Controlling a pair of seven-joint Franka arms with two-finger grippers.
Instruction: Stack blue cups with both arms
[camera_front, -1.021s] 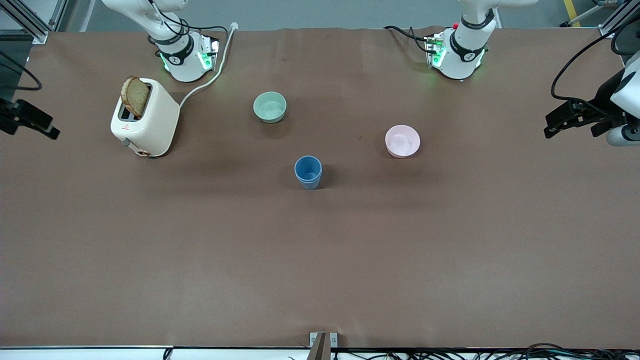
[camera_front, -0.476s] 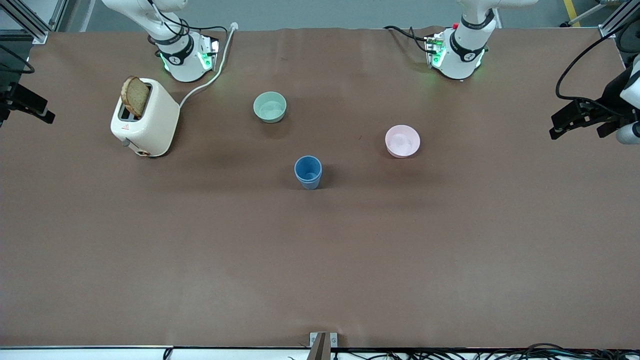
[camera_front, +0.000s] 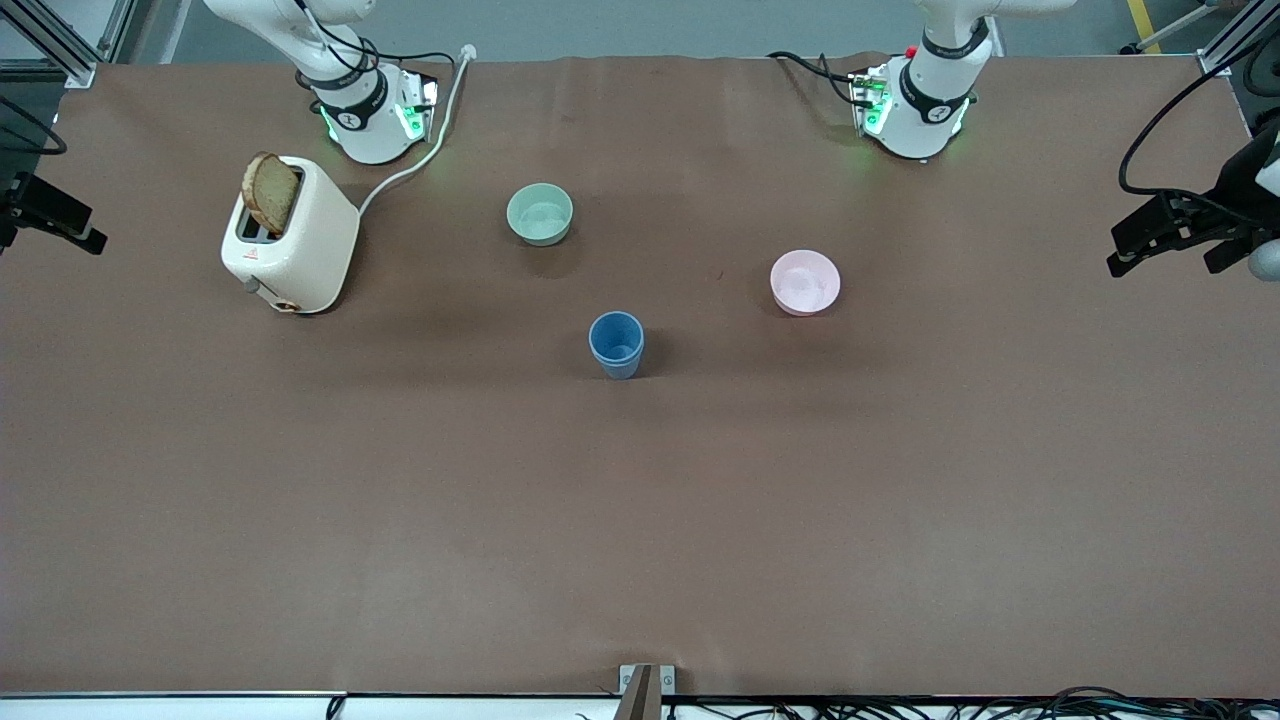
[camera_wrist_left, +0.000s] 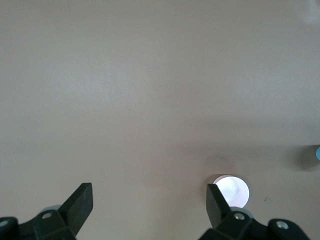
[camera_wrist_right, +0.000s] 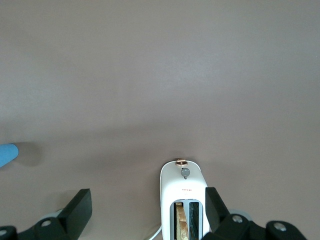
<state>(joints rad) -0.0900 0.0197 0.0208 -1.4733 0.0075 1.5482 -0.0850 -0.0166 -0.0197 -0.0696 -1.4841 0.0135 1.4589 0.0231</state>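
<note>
We see the blue cups (camera_front: 616, 344) as one upright blue tumbler shape near the middle of the table (camera_front: 640, 520), mouth up, long axis vertical, wider at the rim than at the foot. From the front view we cannot tell whether one cup sits inside the other; only a single blue form shows.

We take the cups as our landmark. The pink bowl (camera_front: 805, 282) stands near them, a little farther from the front camera and toward the left arm's end of the table. The pale green bowl (camera_front: 540, 213) stands farther from the front camera again, toward the right arm's end. The white toaster (camera_front: 293, 238), with a slice of bread (camera_front: 270, 192) sticking up from its slot, is well apart from the cups toward the right arm's end.

The left gripper (camera_front: 1150, 238) hangs over the table's edge at the left arm's end, well apart from the cups. In its wrist view its fingers (camera_wrist_left: 80, 202) stand wide apart with nothing between them, and the pink bowl (camera_wrist_left: 231, 191) shows below.

The right gripper (camera_front: 55, 220) hangs over the table's edge at the right arm's end, equally far from the cups. Its fingers (camera_wrist_right: 80, 207) also stand wide and hold nothing; the toaster (camera_wrist_right: 183, 200) lies below, and a sliver of the blue cups (camera_wrist_right: 7, 154) shows at the frame's edge.
</note>
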